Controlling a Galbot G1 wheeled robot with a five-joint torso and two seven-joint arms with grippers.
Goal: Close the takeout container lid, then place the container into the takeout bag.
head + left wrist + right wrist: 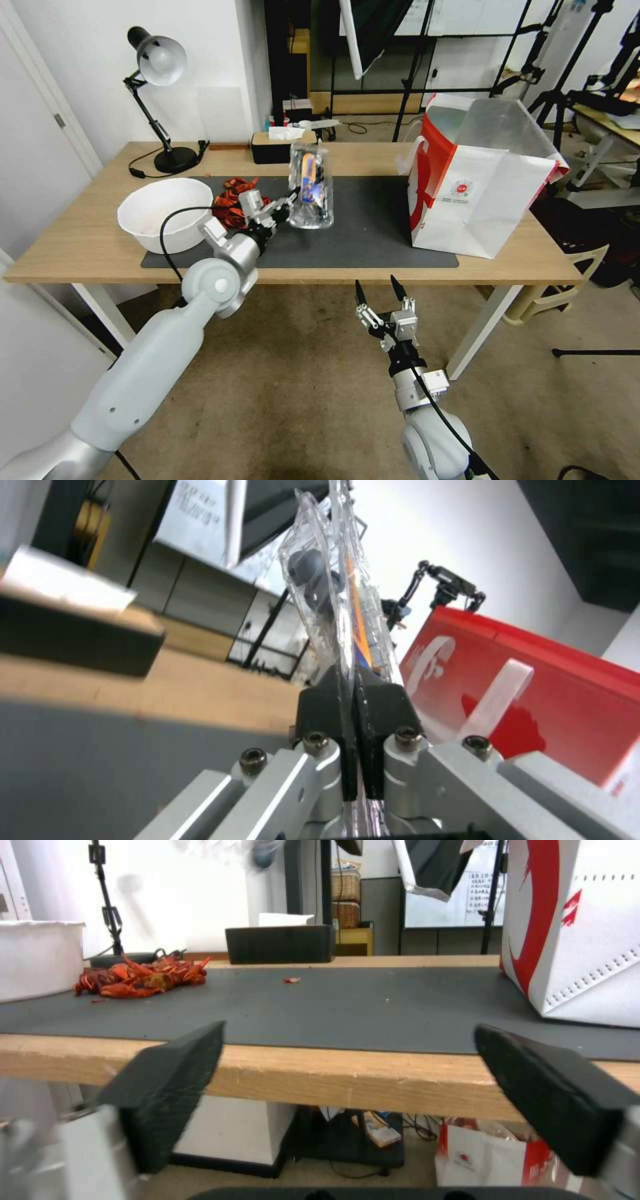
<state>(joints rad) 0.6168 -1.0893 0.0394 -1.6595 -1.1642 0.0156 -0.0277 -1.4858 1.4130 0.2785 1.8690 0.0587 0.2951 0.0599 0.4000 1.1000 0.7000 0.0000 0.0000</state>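
The left arm reaches up and forward from the seven o'clock corner of the head view, its elbow bent over the near edge of the surface (93, 247). The left gripper (288, 202) is clamped tight on the edge of the takeout container (310, 188), which it holds upright on its side, lifted above the dark mat (373, 227). In the left wrist view the two black fingers (323, 707) press together on the clear plastic rim, with a dark blueberry (308, 565) visible inside the takeout container (327, 580). The lid (312, 175) lies flat against the other half, its label facing the robot.

The takeout bag (480, 193) stands open on the surface at three o'clock from the container, well apart from it. The white bowl (163, 213) sits at nine o'clock from the left gripper.

The right arm points upward below the surface edge, at five o'clock; the right gripper (379, 288) is spread wide and holds nothing.
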